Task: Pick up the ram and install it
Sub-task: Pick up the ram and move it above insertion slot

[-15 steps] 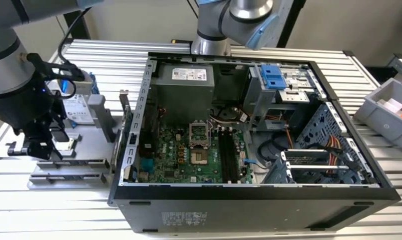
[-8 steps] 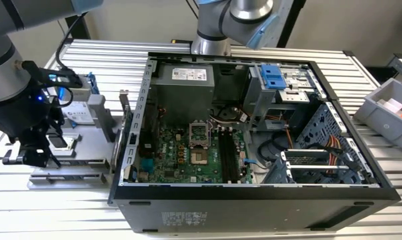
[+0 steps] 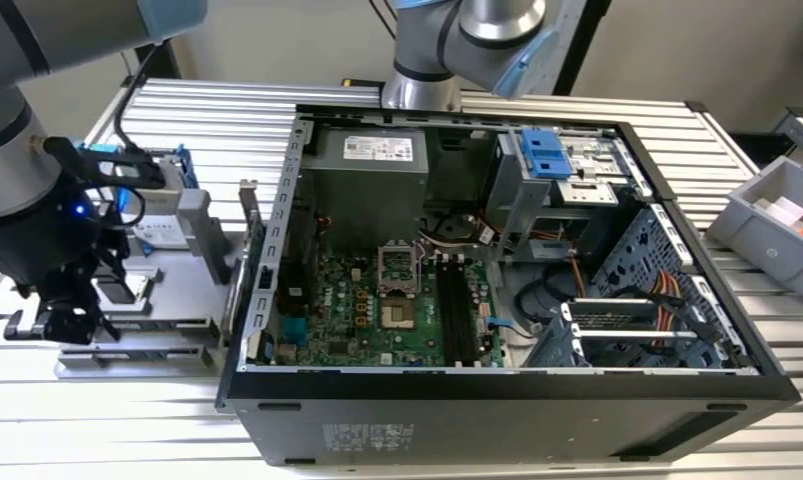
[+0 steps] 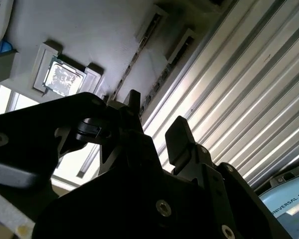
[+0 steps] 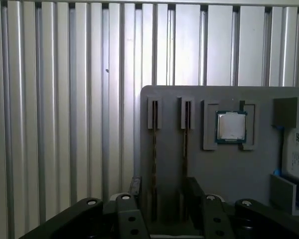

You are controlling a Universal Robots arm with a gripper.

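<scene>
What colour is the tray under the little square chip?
Grey. The tray shows best in the first wrist view.

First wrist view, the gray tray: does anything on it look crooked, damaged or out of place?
Nothing stands out. On the tray, both ram sticks sit straight and parallel in their slots, and the square chip lies flat in its recess.

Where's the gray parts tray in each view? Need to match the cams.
Exterior view: the gray tray sits at the exterior view's left, beside the computer case.
Second wrist view: the gray tray lies beyond the gripper and holds a square chip.
First wrist view: the gray tray holds that square chip.
Shared landmark: the ribbed table beneath it.
</scene>
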